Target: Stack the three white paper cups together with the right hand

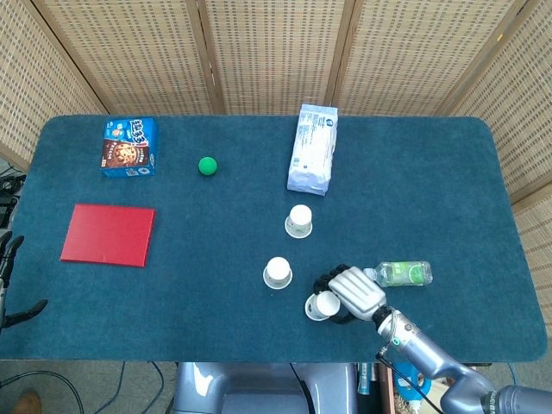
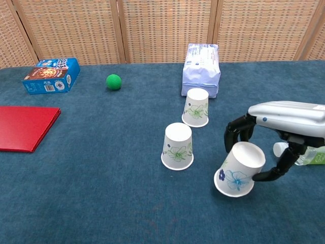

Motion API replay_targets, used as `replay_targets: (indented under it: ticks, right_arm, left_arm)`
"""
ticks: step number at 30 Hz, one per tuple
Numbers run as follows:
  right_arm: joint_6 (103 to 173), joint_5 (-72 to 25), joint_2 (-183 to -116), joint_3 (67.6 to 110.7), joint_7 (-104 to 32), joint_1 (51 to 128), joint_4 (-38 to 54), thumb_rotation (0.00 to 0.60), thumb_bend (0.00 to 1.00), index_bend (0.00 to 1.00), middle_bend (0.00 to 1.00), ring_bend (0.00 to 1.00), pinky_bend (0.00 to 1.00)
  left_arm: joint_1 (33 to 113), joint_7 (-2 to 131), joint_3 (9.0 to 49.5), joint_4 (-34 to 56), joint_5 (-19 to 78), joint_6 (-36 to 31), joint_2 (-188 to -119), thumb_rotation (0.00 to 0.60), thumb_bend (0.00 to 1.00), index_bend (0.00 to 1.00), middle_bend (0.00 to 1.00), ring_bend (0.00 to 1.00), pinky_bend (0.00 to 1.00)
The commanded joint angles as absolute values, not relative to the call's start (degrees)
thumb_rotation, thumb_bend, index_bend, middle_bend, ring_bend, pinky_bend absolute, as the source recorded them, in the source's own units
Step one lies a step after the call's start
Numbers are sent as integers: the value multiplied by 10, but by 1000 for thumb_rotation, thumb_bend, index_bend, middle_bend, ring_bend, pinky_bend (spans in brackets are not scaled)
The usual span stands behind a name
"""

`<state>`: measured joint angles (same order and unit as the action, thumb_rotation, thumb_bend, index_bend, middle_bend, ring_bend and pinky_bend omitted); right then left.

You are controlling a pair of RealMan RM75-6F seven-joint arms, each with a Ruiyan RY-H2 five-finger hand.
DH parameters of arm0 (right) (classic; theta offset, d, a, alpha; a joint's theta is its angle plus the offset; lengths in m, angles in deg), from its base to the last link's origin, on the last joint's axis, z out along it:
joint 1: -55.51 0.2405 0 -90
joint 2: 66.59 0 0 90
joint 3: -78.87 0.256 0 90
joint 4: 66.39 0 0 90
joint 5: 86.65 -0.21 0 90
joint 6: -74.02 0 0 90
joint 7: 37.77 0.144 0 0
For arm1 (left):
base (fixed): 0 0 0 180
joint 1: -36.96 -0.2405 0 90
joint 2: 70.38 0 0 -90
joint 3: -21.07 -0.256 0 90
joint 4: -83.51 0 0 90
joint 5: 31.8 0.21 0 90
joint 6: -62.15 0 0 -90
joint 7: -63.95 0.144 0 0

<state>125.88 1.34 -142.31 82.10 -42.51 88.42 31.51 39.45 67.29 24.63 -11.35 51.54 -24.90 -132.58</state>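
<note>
Three white paper cups with flower prints are on the blue tablecloth. Two stand upside down: one (image 1: 298,221) (image 2: 196,107) in front of the white pack, one (image 1: 278,272) (image 2: 177,146) nearer the front. The third cup (image 1: 323,306) (image 2: 237,175) is tilted, its wide rim pointing down and left, and my right hand (image 1: 355,291) (image 2: 277,133) grips it from the right with dark fingers curled around its sides. Whether its rim touches the cloth I cannot tell. My left hand (image 1: 9,280) shows only as dark fingers at the table's left edge, apart and holding nothing.
A clear plastic bottle (image 1: 403,273) (image 2: 311,155) lies just right of my right hand. A white pack (image 1: 313,148) (image 2: 201,68) lies behind the cups. Further left are a green ball (image 1: 207,166) (image 2: 114,81), a blue cookie box (image 1: 129,147) (image 2: 51,75) and a red folder (image 1: 109,234) (image 2: 25,127).
</note>
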Motion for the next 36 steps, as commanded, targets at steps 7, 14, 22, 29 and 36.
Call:
replay_targets:
  ticks: [7, 14, 22, 29, 36]
  right_arm:
    - [1307, 3, -1354, 880, -416, 896, 410, 600, 384, 440, 526, 436, 375]
    - [1256, -124, -1350, 924, -496, 946, 452, 600, 384, 440, 526, 436, 375]
    - [1248, -254, -1413, 930, -601, 1003, 430, 600, 384, 440, 525, 436, 375]
    - [1257, -308, -1440, 933, -635, 1034, 421, 600, 385, 440, 524, 436, 375]
    - [1264, -365, -1459, 932, -668, 1067, 413, 600, 386, 440, 522, 436, 375]
  left_arm:
    - [396, 669, 247, -117, 511, -245, -1322, 600, 68, 0, 0, 0, 0]
    - [395, 653, 246, -111, 516, -246, -1319, 600, 68, 0, 0, 0, 0]
    - [396, 645, 249, -112, 508, -241, -1315, 600, 68, 0, 0, 0, 0]
    - [399, 642, 252, -115, 499, -234, -1313, 600, 68, 0, 0, 0, 0]
    - [401, 634, 252, -113, 497, -228, -1311, 600, 68, 0, 0, 0, 0]
